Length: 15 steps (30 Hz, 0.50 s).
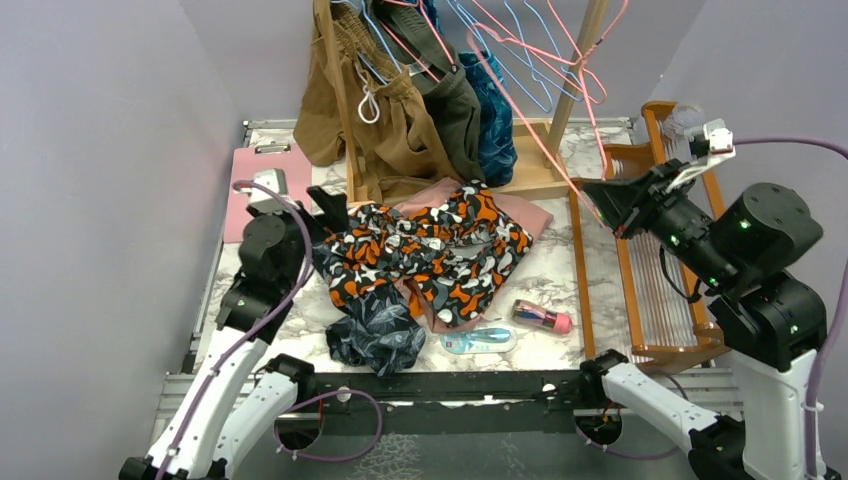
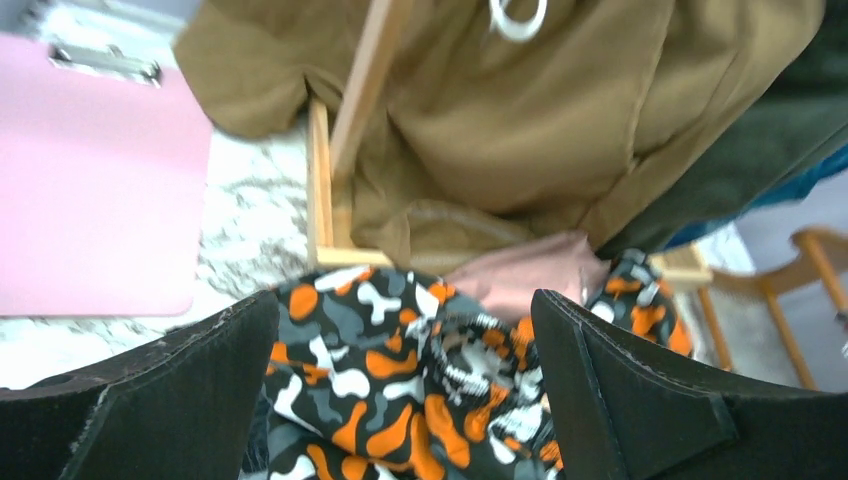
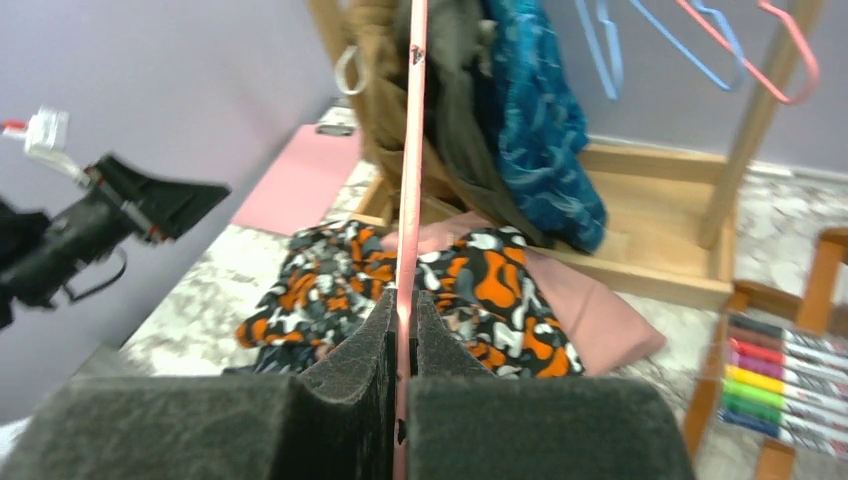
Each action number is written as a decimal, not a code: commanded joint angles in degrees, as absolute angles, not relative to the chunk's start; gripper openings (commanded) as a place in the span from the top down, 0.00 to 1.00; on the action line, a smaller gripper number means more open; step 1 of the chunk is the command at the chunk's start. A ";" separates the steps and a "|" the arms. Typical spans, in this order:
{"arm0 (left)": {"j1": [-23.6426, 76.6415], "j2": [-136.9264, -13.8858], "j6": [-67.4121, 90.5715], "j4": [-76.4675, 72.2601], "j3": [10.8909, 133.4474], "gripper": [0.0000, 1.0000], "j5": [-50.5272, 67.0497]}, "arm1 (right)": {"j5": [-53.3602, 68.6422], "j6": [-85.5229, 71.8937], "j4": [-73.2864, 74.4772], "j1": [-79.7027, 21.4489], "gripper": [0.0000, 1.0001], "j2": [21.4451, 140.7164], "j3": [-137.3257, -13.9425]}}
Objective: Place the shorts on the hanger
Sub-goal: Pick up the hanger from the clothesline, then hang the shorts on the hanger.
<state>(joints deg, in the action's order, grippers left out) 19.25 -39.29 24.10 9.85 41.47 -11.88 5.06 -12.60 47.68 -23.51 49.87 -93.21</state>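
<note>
While you're pinching the hanger (image 3: 410,150) in the right gripper (image 3: 403,300), the shorts (image 1: 430,250) are lying bunched mid-frame in the top view.
Looks like you're holding it up off the table (image 1: 560,270) so the shorts can go over it; the pads (image 3: 350,350) are squeezing tight on the wire. The left gripper (image 2: 405,330) is hanging wide apart over the shorts' left edge, gripping nothing, probably setting up the grab.

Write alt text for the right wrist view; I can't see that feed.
The right gripper is shut on the pink wire hanger, which runs straight up the frame's middle. Beyond it, the camouflage-print shorts lie crumpled on the marble table.
</note>
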 commanded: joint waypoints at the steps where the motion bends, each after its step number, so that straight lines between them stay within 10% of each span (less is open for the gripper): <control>1: 19.47 -36.76 25.92 12.21 50.63 0.01 -19.60 | 23.45 -11.92 44.32 -24.35 0.99 49.60 -92.75; 15: 21.66 -39.00 17.38 14.64 72.37 0.01 -2.79 | 44.53 -9.89 16.49 -28.67 0.99 60.30 -79.35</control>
